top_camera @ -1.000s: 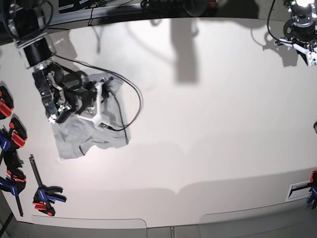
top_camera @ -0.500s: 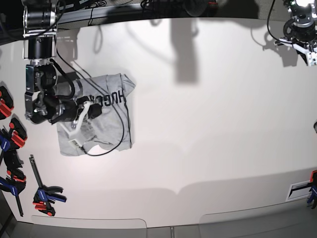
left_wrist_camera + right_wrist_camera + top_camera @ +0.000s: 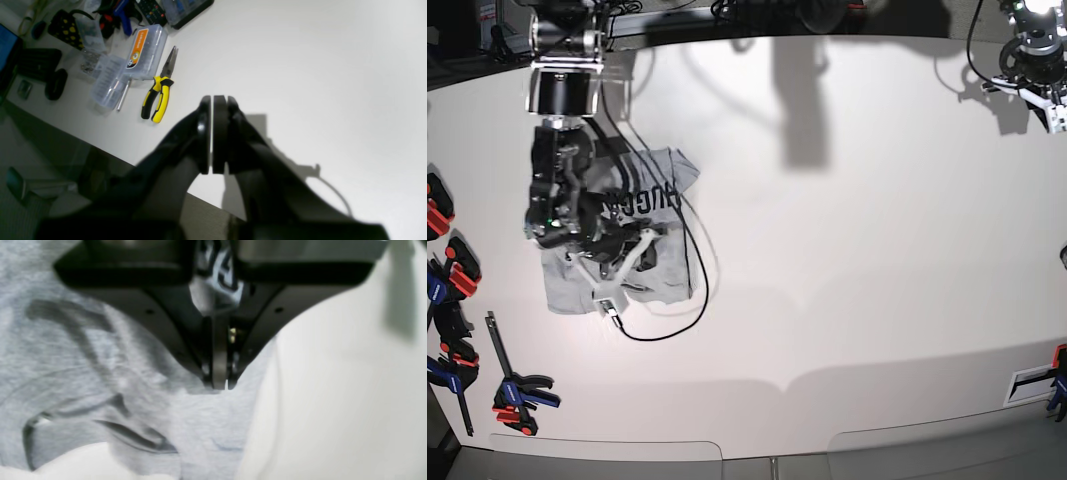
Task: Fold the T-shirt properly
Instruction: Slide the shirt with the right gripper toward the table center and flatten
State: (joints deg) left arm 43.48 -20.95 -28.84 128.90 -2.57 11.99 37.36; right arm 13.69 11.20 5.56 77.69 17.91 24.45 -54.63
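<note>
While the T-shirt (image 3: 83, 380) lies crumpled on the tabletop (image 3: 877, 250), the right fingers (image 3: 218, 373) hover just above it, closed on nothing; the left fingers (image 3: 213, 133) are closed, far off.

White table (image 3: 857, 250) under T-shirt (image 3: 662, 180), clamps (image 3: 517, 392), pliers (image 3: 158, 95)

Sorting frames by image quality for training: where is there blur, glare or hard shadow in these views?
Right wrist view: soft all over, the T-shirt folds smeared, the right gripper out of focus. Left wrist view: the left gripper is a dark blurred mass casting a hard shadow, while the pliers are sharp. Base view: the table is bright and washed out, with arm shadows along the top and curved edges.
</note>
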